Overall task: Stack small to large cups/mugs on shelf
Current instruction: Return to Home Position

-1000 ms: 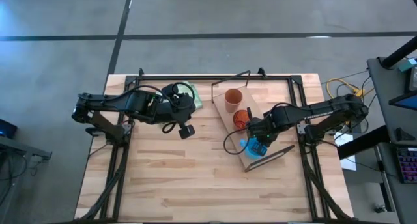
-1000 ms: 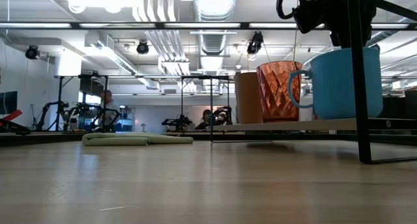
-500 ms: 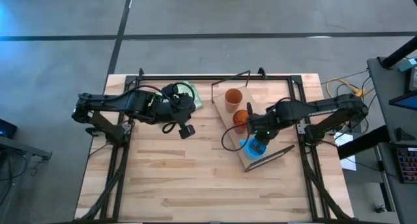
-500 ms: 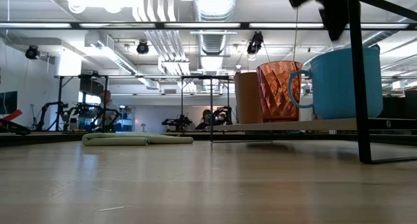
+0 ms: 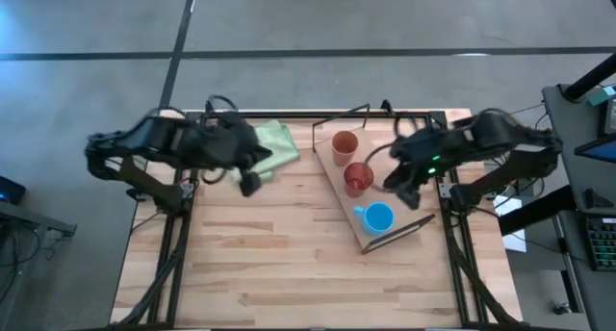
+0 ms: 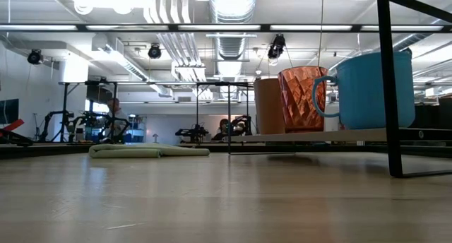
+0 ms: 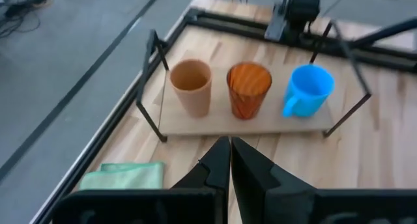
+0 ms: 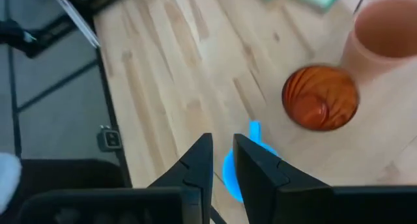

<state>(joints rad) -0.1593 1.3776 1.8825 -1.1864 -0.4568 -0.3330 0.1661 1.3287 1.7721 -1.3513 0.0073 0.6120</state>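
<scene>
Three cups stand upright in a row on the wooden shelf board: the tan-orange cup at its far end, the translucent red-orange cup in the middle, and the blue mug at its near end. The low view shows them side by side on the board. My right gripper hangs above the board's right side, slightly open and empty, with the blue mug below its fingers. My left gripper is shut and empty, left of the shelf and near the green cloth.
A folded pale green cloth lies on the table at the far left of the shelf. Dark wire frames stand at the shelf's ends. The table's metal frame rails run along its edges. Bare wood lies toward the near edge.
My right gripper has risen from above the blue mug and drawn back toward the table's far right. The mug stays upright on the shelf. My left gripper has pulled back toward the table's far left, which uncovers the green cloth.
</scene>
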